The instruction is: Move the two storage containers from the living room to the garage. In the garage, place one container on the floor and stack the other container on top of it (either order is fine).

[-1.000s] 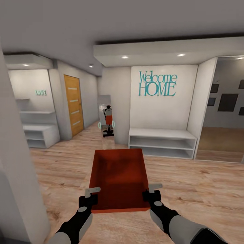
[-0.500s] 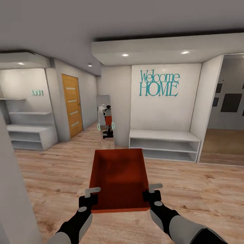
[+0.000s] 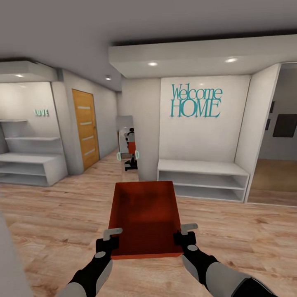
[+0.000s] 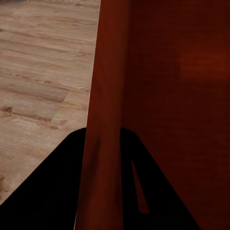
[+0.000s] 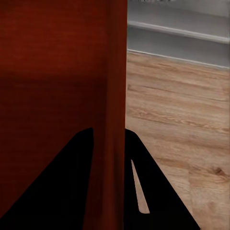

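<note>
One orange-red lidless storage container (image 3: 144, 216) is carried level in front of me above light wood-plank flooring. My left gripper (image 3: 110, 240) is shut on its left wall near the close corner, and my right gripper (image 3: 185, 234) is shut on its right wall. In the left wrist view the container wall (image 4: 103, 120) runs between the dark fingers (image 4: 57, 187). The right wrist view has the container wall (image 5: 112, 96) pinched the same way. The second container is out of view, as are the garage and its dark grey floor.
A white low shelf unit (image 3: 203, 179) stands ahead right under the teal "Welcome HOME" lettering (image 3: 196, 101). A white pillar (image 3: 142, 128) is dead ahead with a mirror (image 3: 128, 144) beside it. A wooden door (image 3: 85, 128) and white shelves (image 3: 29, 159) lie left. A doorway (image 3: 276, 165) opens right.
The whole view has shifted as I roll forward: the near left wall has slid mostly out of the picture and the pillar and shelf unit are closer. The container stays fixed between both grippers.
</note>
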